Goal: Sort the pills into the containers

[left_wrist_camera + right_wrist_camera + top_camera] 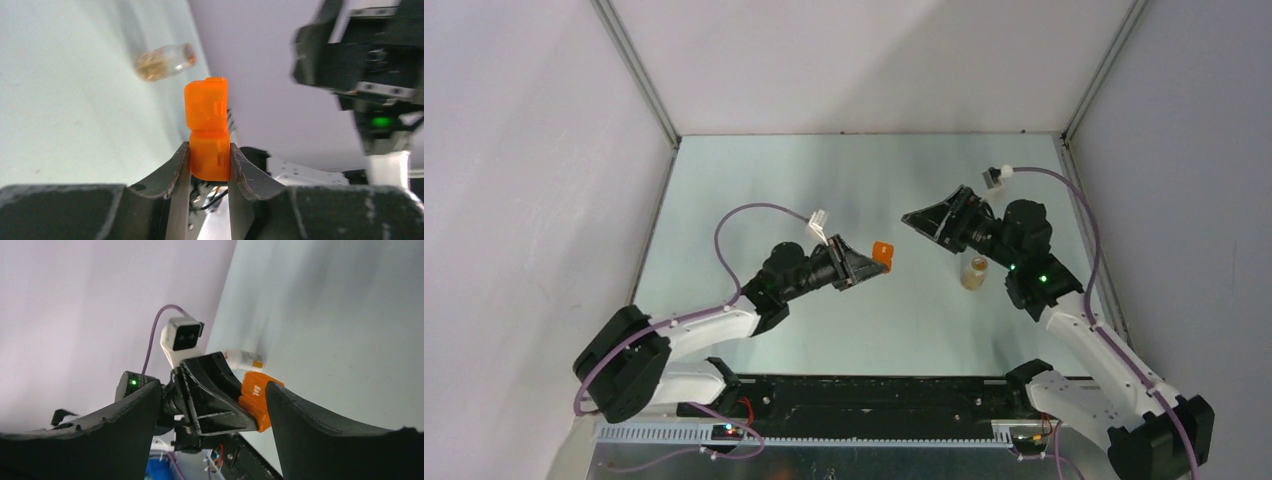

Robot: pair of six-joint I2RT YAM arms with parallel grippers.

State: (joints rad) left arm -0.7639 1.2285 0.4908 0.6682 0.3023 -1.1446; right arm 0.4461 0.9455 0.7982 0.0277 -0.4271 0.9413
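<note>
Above the table (754, 180), left gripper (873, 262) clamping orange container (883, 253), right gripper (922, 219) agape opposite

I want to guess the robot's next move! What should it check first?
1. Left fingers pinching the orange box: ok, clamped on its lower half.
2. Right fingers open: ok, spread wide.
3. Orange box lined up with the right fingers: not yet, the right wrist view shows it partly behind one of them.
4. Glass vial on the table, not gripped: ok.
5. Orange box lid shut: cannot tell.
</note>
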